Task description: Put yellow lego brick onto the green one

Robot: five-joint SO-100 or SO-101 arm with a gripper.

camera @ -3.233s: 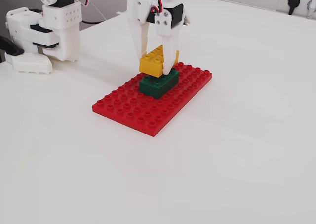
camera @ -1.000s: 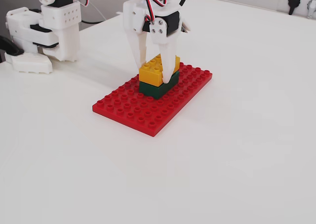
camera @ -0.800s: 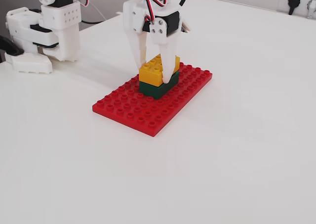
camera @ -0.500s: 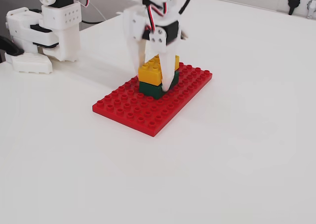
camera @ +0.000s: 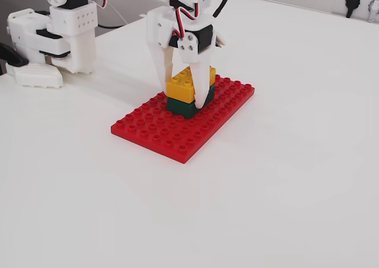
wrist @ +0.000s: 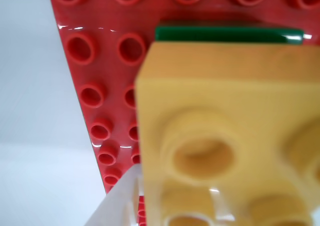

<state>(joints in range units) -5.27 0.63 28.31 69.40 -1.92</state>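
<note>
Fingers (camera: 180, 99) spread apart, one on each side of yellow lego brick (camera: 188, 83); between them, stacked on green one (camera: 186, 104), on red baseplate (camera: 160, 129).

Wrist view sits on the arm, pressed close above the yellow brick (wrist: 230, 136), angled down. Fixed view stands back, looking down across the counter (camera: 284, 191). Both share the red plate (camera: 172, 135).
</note>
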